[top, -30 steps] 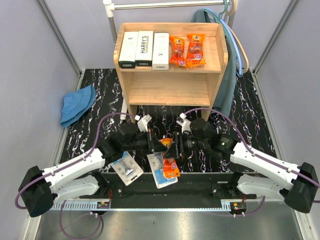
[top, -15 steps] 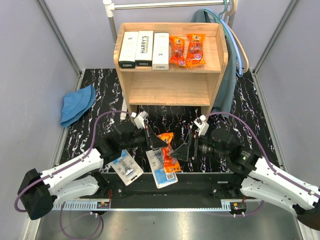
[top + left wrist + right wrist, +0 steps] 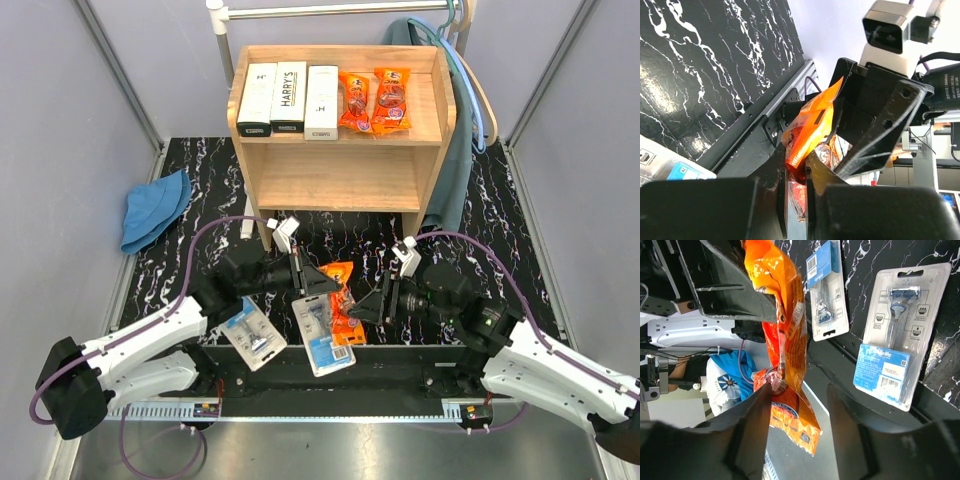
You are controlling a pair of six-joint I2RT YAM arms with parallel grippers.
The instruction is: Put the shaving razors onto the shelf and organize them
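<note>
Right gripper [image 3: 372, 308] has pulled back rightward from the centre, where both grippers met a second ago. Its jaws stand apart around the orange pouch [image 3: 338, 285], not yet gripping it. Left gripper [image 3: 312, 280] has shifted slightly farther and stays clamped on the pouch's upper end. The pouch hangs from it, low over the near-centre table, between the two arms.

Reads as a handover under way: the left arm alone carries the pouch for now.

- Shelf [image 3: 340, 180], top tier: white boxes [image 3: 288, 97] at left, shelved pouches [image 3: 375, 100] at right.
- Probable next move: right gripper closes on this pouch and left lets go.
- Left blister card [image 3: 252, 336] and centre blister card [image 3: 325, 338] lie on the near table, not yet shelved.
</note>
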